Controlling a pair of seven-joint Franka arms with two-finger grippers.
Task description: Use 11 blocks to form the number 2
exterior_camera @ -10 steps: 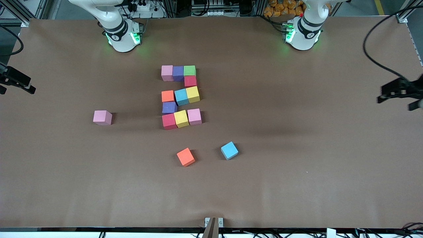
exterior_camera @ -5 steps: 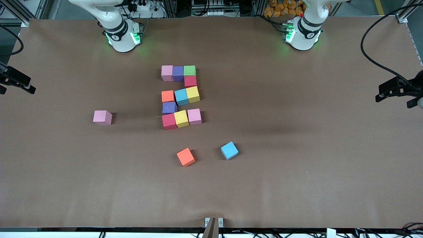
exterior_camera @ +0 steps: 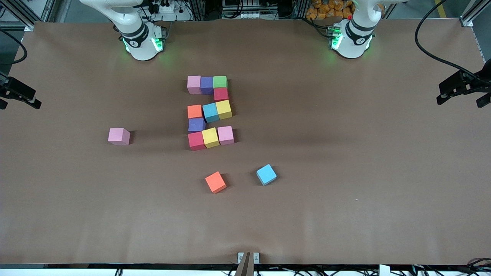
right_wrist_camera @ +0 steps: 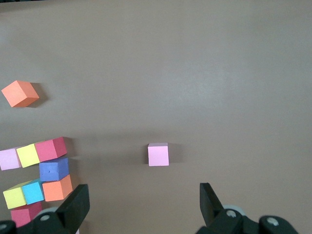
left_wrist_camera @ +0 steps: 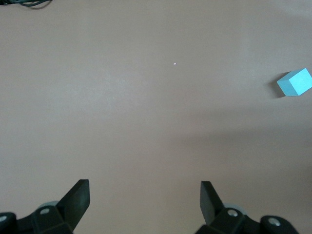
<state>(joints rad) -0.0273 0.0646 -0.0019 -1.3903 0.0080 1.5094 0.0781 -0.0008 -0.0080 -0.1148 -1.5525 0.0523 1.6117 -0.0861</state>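
Brown matte paper covers the table (exterior_camera: 345, 199) from end to end, faintly creased at its edge nearest the front camera. On it sit small matte foam blocks, all equal cubes with soft edges. Eleven of them make the number 2 (exterior_camera: 209, 112) in the middle of the table: pink, purple, green in the row closest to the bases, a red one, then orange, light blue, yellow, a purple one, and red, yellow, pink in the nearest row. The light blue cube sits slightly askew.

Three loose cubes lie apart from it: a pink block (exterior_camera: 119, 136) toward the right arm's end, an orange block (exterior_camera: 215, 182) and a light blue block (exterior_camera: 266, 174) nearer the camera.

The left gripper (left_wrist_camera: 145, 195) hangs over bare paper, fingers spread wide and empty. The right gripper (right_wrist_camera: 145, 196) waits likewise, fingers apart, over its own end.
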